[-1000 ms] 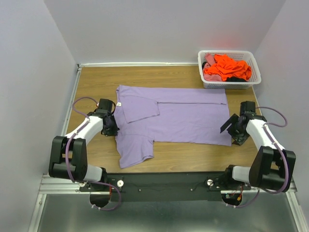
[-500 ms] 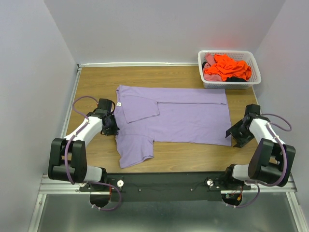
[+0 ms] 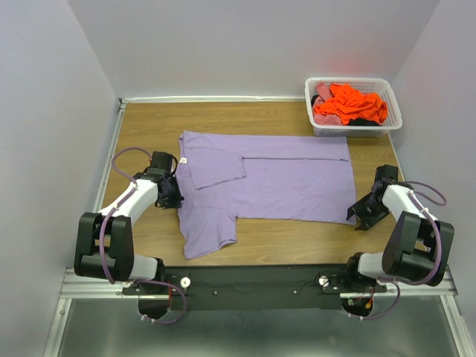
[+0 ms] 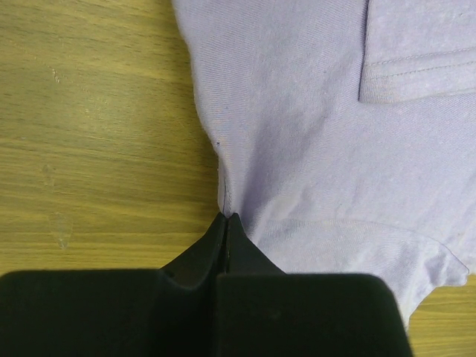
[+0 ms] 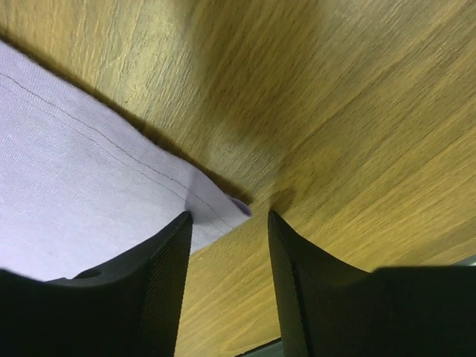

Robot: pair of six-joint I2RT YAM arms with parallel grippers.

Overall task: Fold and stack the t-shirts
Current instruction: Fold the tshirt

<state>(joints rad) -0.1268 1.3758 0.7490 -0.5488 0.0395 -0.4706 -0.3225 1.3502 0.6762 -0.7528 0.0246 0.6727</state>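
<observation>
A large lavender t-shirt (image 3: 275,182) lies spread flat on the wooden table, one sleeve (image 3: 214,165) folded inward and a small white neck label (image 3: 184,159) at its left end. My left gripper (image 3: 173,198) is shut on the shirt's left edge; in the left wrist view its closed tips (image 4: 227,218) pinch the fabric (image 4: 320,149). My right gripper (image 3: 361,218) is open at the shirt's near right corner; in the right wrist view (image 5: 227,219) the hem corner (image 5: 223,208) lies between the spread fingers (image 5: 167,260). Orange and pink shirts (image 3: 348,104) are heaped in the basket.
A white lattice basket (image 3: 355,128) stands at the back right corner of the table. Bare wood (image 3: 297,242) runs along the near edge and the back left. Grey walls close in on three sides.
My right gripper has moved down and in toward the shirt's near right corner, lowering to the table. The left gripper has stayed on the shirt's left edge.
</observation>
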